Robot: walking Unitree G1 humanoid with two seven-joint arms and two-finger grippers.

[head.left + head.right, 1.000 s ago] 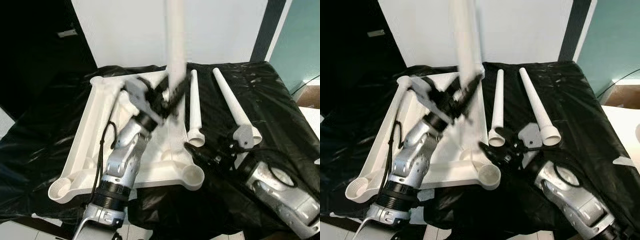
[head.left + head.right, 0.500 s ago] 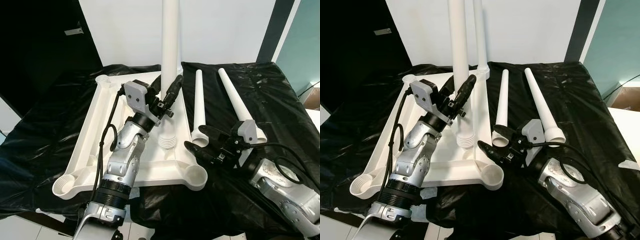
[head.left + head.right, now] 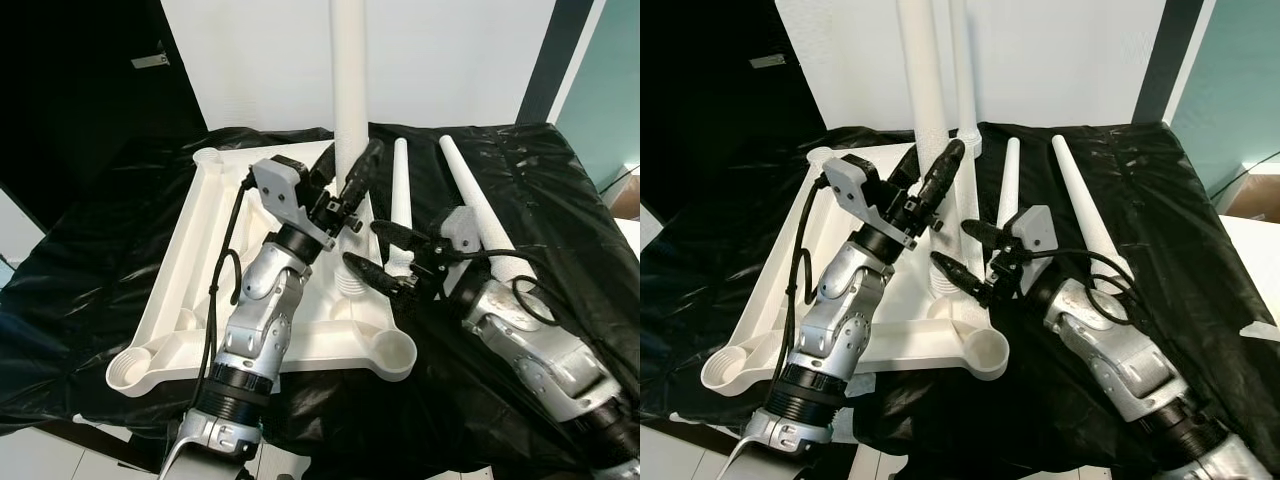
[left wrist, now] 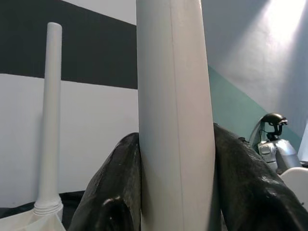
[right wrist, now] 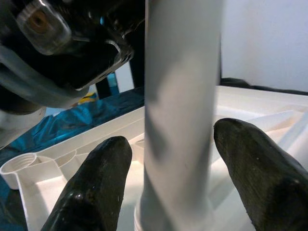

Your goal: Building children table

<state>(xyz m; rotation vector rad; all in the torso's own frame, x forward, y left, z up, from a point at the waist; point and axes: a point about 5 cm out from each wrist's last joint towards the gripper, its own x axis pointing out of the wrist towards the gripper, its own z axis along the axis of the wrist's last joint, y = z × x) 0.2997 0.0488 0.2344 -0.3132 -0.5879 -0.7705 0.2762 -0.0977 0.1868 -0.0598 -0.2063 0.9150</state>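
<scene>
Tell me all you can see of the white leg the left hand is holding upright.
The upright leg is a long, smooth white tube, plastic by its look, with a ribbed threaded end at the bottom. It stands vertical over the upturned white tabletop, its lower end down at the tabletop near a corner socket; whether it is seated I cannot tell. The left hand is clamped on its shaft, black fingers on both sides. The right hand brackets its base, fingers open and apart from it.
</scene>
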